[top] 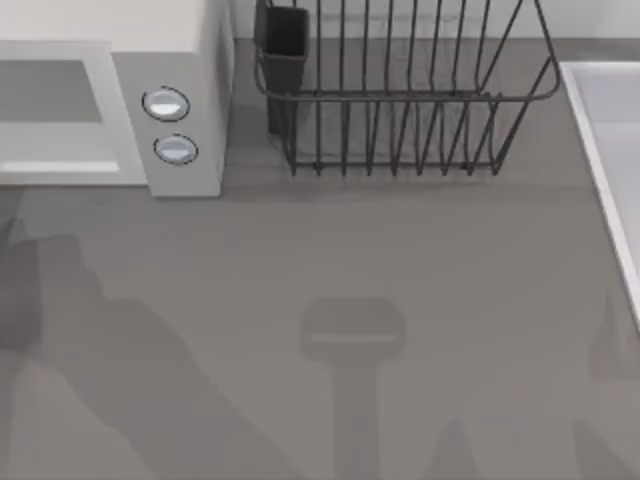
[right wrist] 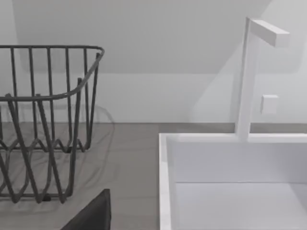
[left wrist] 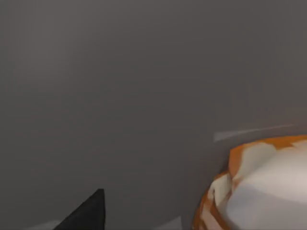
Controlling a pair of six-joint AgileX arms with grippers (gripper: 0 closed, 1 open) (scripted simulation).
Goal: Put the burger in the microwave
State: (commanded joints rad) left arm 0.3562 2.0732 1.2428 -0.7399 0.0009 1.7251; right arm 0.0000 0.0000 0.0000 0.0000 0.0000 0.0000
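Top view: the microwave point(top: 110, 100) stands at the worktop's point(top: 330, 260) rear left corner, white, its grey cavity facing forward and two round buttons point(top: 166, 104) on the panel beside it. A dark wire rack point(top: 400, 100) sits along the rear edge at centre, with a dark cup point(top: 283, 50) fixed at its left end. A white sink point(top: 615, 150) runs along the right edge. Arm shadows lie across the front of the worktop. Left wrist view: the burger point(left wrist: 259, 187), orange with pale patches, sits close under the camera against a plain grey surface; which surface this is cannot be told. One dark fingertip point(left wrist: 88, 213) of the left gripper shows beside it, apart from it; whether that gripper is apart or together cannot be told. Right wrist view: the rack point(right wrist: 43, 124) stands on the worktop next to the sink point(right wrist: 230, 182), whose white tap point(right wrist: 249, 76) rises at its rear rim. One dark fingertip point(right wrist: 96, 213) of the right gripper shows near the sink's rim; its state cannot be told.
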